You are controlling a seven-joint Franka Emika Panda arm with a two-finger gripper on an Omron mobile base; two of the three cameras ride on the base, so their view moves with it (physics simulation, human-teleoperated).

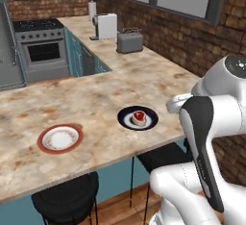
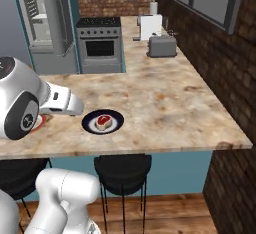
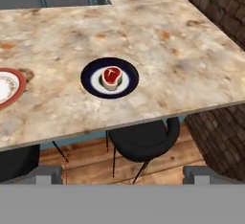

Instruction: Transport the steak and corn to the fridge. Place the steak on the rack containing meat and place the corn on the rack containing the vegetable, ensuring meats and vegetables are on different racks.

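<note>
The steak (image 1: 139, 117) (image 2: 104, 120) (image 3: 112, 76), red with a pale rim, lies on a dark blue plate (image 1: 151, 114) (image 2: 116, 125) (image 3: 129, 72) near the counter's front edge. My gripper (image 3: 124, 174) hovers high, short of that edge, and looks down at the plate; its fingertips (image 3: 45, 173) stand wide apart, open and empty. The fridge (image 2: 42, 15) (image 1: 7, 60) stands at the far left beyond the counter, open, with white racks showing. What lies on those racks is too small to tell. The corn is out of view.
A red-rimmed white plate (image 1: 60, 138) (image 3: 5, 86) sits left of the steak's plate. Black stools (image 1: 65, 200) (image 2: 122, 168) (image 3: 143, 139) stand under the counter's front edge. A toaster (image 1: 129, 41) (image 2: 162, 46) and a steel oven (image 1: 41, 51) (image 2: 100, 45) are farther back.
</note>
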